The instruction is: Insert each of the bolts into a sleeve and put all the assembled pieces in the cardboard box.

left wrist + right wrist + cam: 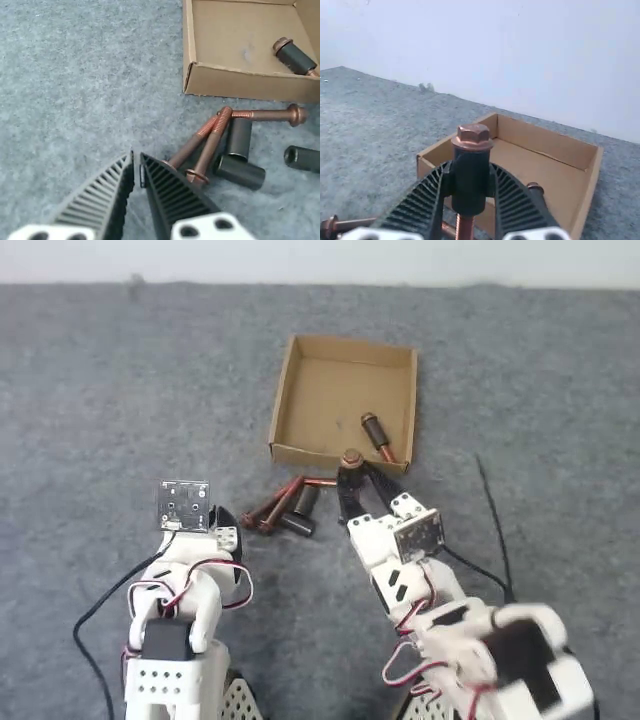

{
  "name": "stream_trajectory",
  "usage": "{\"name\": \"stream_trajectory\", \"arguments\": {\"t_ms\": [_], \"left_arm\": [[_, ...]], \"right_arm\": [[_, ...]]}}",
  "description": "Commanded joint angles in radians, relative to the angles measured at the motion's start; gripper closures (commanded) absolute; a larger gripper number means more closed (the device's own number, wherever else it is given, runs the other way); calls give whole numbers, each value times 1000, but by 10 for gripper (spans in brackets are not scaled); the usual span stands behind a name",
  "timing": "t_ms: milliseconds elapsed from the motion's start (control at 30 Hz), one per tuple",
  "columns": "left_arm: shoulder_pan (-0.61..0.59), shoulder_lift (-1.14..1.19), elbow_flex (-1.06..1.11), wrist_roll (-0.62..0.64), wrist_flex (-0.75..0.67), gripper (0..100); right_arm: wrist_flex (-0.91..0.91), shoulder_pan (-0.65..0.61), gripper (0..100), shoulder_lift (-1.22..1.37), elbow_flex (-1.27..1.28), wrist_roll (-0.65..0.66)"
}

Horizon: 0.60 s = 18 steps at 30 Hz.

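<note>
While the right tool (pixel 352 485) grips a sleeved bolt (pixel 471 150) upright, head up, at the near wall of the cardboard box (pixel 330 400), the left tool (pixel 136 162) hovers almost closed and empty over the grey tabletop (pixel 75 90), beside loose bolts (pixel 210 142) and sleeves (pixel 239 137). Another assembled piece (pixel 378 435) lies inside the box.

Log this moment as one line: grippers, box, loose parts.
right gripper: shut on sleeved bolt | left gripper: shut, empty | cardboard box: one assembled piece inside | carpet: loose bolts, sleeves
</note>
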Motion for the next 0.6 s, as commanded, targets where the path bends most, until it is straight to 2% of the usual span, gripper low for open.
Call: {"name": "stream_trajectory", "arguments": {"t_ms": [0, 267, 367, 567], "left_arm": [[-6, -5, -7, -9, 5, 982], [-6, -5, -7, -9, 9, 982], [-6, -5, -7, -9, 9, 982], [-6, -5, -7, -9, 9, 982]], "right_arm": [[216, 59, 993, -193, -77, 17], [848, 156, 993, -438, -342, 15], [977, 177, 993, -437, -453, 15], [1125, 191, 993, -311, -669, 21]]}}
